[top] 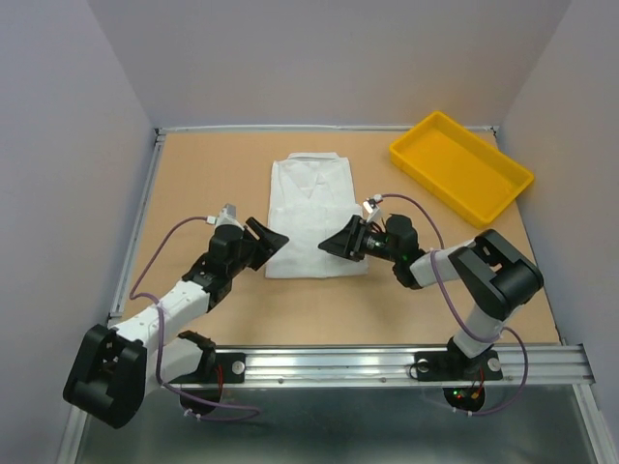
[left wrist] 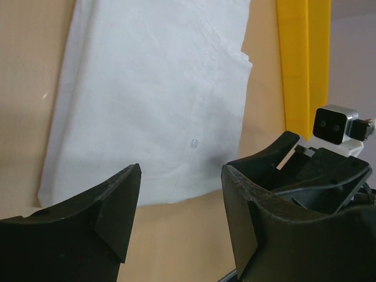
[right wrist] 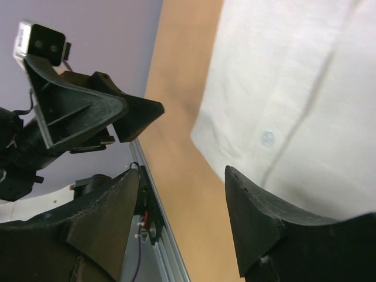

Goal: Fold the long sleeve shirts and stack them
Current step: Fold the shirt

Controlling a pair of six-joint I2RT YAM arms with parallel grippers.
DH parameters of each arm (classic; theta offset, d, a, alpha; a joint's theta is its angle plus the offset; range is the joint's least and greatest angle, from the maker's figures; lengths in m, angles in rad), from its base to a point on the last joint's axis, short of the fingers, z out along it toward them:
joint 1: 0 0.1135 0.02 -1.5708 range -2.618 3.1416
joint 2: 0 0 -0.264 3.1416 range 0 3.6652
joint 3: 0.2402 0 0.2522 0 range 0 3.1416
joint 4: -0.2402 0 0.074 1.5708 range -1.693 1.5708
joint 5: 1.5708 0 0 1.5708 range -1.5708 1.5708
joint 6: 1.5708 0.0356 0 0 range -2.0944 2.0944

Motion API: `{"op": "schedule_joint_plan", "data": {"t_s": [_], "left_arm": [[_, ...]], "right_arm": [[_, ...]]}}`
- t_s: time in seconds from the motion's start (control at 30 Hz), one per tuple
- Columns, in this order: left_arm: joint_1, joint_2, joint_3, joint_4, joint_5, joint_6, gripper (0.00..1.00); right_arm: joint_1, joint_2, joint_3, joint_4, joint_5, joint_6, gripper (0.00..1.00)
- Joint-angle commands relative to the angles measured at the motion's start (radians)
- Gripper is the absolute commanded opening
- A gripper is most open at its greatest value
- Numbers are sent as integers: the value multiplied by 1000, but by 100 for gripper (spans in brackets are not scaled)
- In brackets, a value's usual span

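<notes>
A tan table [top: 213, 184] seen from above, with two robot arms bolted at its near edge. At the centre lies one white long sleeve shirt [top: 311, 217], sleeves tucked out of sight so it forms a neat rectangle, collar at 12 o'clock and hem at 6. A yellow tray [top: 460, 166] sits apart from it at about 2 o'clock, with nothing in it. The left gripper [top: 274, 246] hovers at the shirt's 7 o'clock corner and the right gripper [top: 334, 244] over the middle of its lower half. Both have their jaws spread wide, holding nothing. The step looks like taking the hem to fold it up toward the collar. To do it well, both arms should drop together, pinch every layer at the corners, and carry the hem evenly so the edges stay square
</notes>
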State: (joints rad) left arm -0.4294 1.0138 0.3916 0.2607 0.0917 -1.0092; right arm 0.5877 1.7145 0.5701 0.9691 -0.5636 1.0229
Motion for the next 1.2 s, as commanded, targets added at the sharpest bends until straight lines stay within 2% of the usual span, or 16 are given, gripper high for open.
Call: {"op": "schedule_joint_plan", "data": {"t_s": [0.0, 0.1, 0.27, 0.43, 0.53, 0.67, 0.77, 1.0, 1.17], "left_arm": [[-37, 73, 29, 54, 36, 12, 68], [-42, 139, 0, 135, 57, -17, 68], [-40, 190, -63, 173, 23, -52, 68], [-9, 146, -102, 132, 0, -57, 68], [20, 83, -91, 69, -21, -25, 68], [29, 34, -24, 34, -38, 18, 68], [31, 89, 79, 40, -21, 75, 68], [37, 432, 393, 97, 68, 169, 68], [55, 624, 536, 109, 89, 192, 68]], "right_arm": [[-64, -21, -84, -18, -9, -30, 66], [-101, 0, -166, -18, 19, -76, 66], [-131, 43, -220, -4, 36, -116, 66], [-137, 69, -236, 0, 44, -158, 66], [-137, 22, -234, -10, 30, -167, 66], [-141, -56, -164, -96, 11, -176, 66], [-160, -75, -63, -173, 5, -190, 66], [-252, 46, 221, -216, -39, -176, 66], [-304, 206, 390, -228, -47, -161, 66]]}}
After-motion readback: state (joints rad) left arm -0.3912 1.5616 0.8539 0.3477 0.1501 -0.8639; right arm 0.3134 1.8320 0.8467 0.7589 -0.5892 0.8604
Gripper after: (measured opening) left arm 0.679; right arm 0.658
